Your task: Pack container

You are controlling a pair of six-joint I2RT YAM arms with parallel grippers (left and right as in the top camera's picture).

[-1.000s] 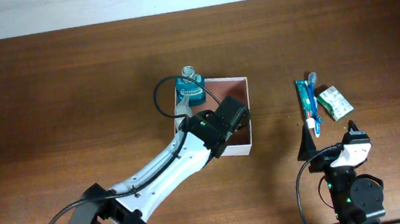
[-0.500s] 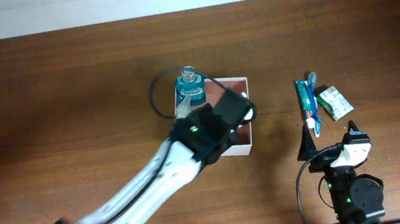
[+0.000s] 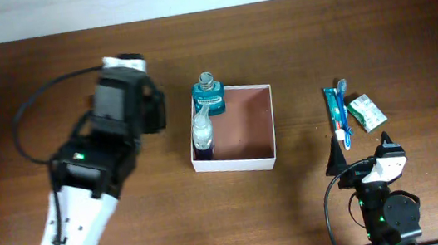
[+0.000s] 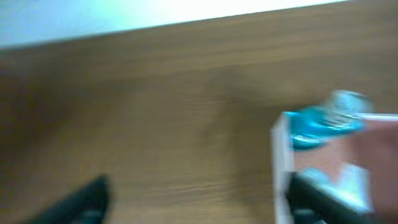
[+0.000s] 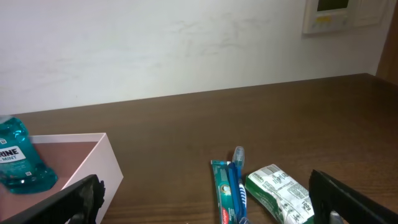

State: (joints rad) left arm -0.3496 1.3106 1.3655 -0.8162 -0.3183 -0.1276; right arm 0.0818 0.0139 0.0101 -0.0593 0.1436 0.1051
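Note:
The container (image 3: 249, 162) is a shallow white box with a reddish-brown inside, at mid-table. A small clear bottle (image 3: 202, 131) stands inside it against the left wall. A teal mouthwash bottle (image 3: 209, 98) stands at its far left corner. My left gripper (image 3: 128, 100) hangs left of the box, apart from it. In the blurred left wrist view my left gripper (image 4: 199, 205) is open over bare wood, with the container's wall (image 4: 280, 168) and teal bottle (image 4: 323, 121) at the right. My right gripper (image 5: 208, 205) is open and empty near the front edge.
A toothpaste tube (image 3: 334, 117) with a blue toothbrush (image 5: 236, 177) on it and a green-and-white packet (image 3: 365, 111) lie right of the container, just ahead of the right gripper (image 3: 362, 148). A pale wall runs behind the table's far edge.
The left gripper opened and swung up and away to the left. The right arm has not moved.

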